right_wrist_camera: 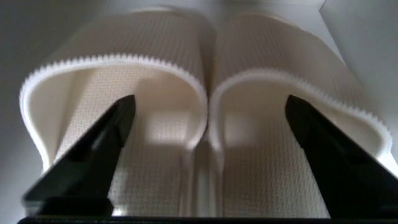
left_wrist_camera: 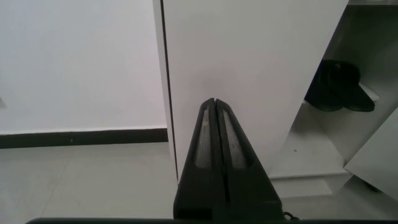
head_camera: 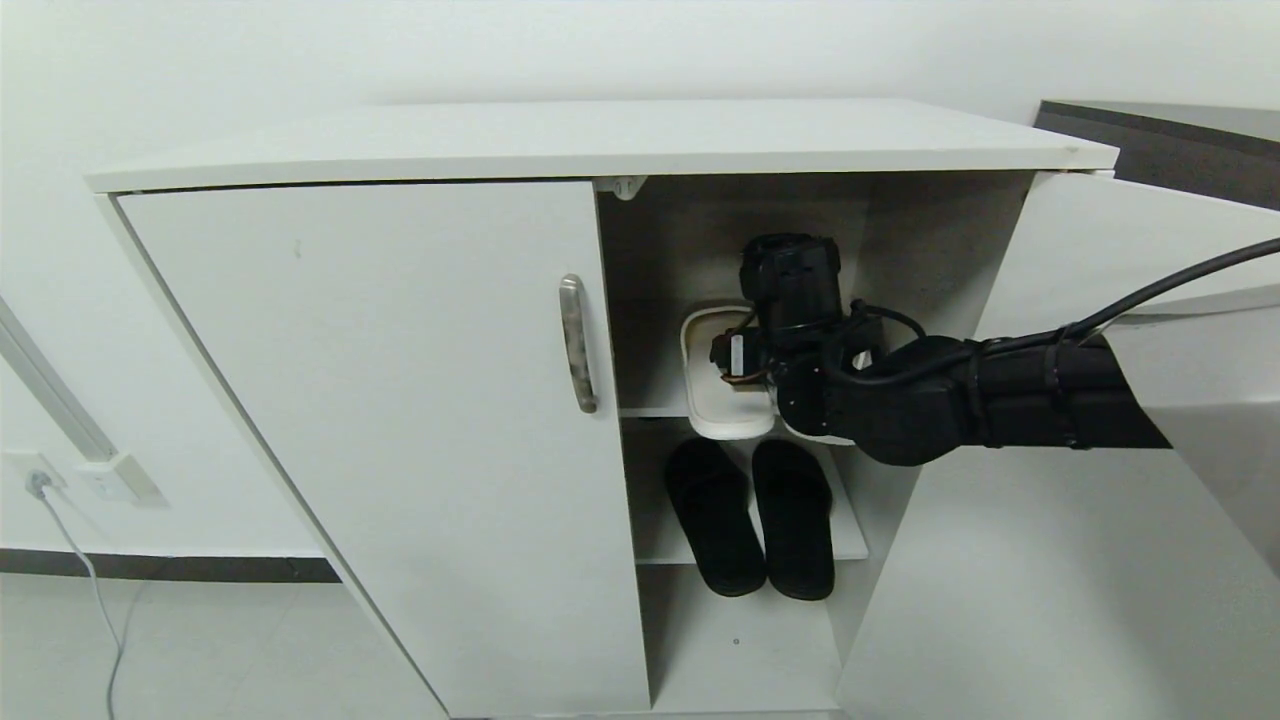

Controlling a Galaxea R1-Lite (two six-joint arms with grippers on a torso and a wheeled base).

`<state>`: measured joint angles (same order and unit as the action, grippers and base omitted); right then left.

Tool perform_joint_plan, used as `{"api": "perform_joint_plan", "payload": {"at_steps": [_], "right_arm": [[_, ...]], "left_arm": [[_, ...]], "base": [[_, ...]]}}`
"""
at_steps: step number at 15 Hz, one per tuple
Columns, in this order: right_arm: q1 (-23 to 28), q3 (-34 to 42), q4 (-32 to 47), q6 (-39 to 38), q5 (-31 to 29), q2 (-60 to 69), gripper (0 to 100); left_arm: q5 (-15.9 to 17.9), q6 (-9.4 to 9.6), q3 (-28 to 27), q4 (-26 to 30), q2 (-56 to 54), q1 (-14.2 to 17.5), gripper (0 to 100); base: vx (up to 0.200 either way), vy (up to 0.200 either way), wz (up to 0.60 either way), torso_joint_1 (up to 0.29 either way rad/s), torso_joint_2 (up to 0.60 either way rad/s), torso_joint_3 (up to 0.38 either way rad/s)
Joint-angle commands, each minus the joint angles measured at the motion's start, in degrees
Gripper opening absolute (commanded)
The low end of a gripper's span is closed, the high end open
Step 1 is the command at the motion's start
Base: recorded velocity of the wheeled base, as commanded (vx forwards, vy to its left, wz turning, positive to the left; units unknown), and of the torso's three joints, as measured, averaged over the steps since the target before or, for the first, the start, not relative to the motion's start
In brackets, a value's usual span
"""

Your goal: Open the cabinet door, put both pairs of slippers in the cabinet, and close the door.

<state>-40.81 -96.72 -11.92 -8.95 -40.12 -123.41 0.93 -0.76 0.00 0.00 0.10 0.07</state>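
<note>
The white cabinet has its right door swung open and its left door shut. A black pair of slippers lies on the lower shelf, seen too as black slippers. A white pair of slippers rests on the upper shelf. My right gripper is inside the cabinet at the upper shelf, open, one finger in each white slipper; its fingertips are hidden in the head view. My left gripper is shut and empty, low in front of the shut left door.
A metal handle runs down the left door's edge. The open right door stands close beside my right arm. A wall socket with a cable sits at lower left, above pale floor.
</note>
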Motion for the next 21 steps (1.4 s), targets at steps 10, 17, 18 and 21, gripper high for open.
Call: {"api": "perform_joint_plan", "payload": {"at_steps": [10, 17, 18, 21], "right_arm": [[-11.22, 28.17, -9.0, -0.28, -0.57, 21.19, 100], [-17.11, 46.62, -20.86, -0.28, 2.15, 25.67, 0], [-17.28, 47.94, -22.62, -0.1, 2.5, 25.58, 0], [-18.16, 49.26, -22.88, -0.19, 2.59, 25.58, 0]], "left_arm": [[-0.05, -0.04, 0.0, 0.0, -0.01, 0.01, 0], [0.04, -0.04, 0.0, 0.0, -0.01, 0.01, 0], [0.04, -0.04, 0.0, 0.0, -0.01, 0.01, 0], [0.04, 0.05, 0.0, 0.0, -0.01, 0.01, 0]], "base": [[0.0, 0.0, 0.0, 0.0, 0.0, 0.0], [0.0, 0.0, 0.0, 0.0, 0.0, 0.0], [0.0, 0.0, 0.0, 0.0, 0.0, 0.0], [0.0, 0.0, 0.0, 0.0, 0.0, 0.0]]}}
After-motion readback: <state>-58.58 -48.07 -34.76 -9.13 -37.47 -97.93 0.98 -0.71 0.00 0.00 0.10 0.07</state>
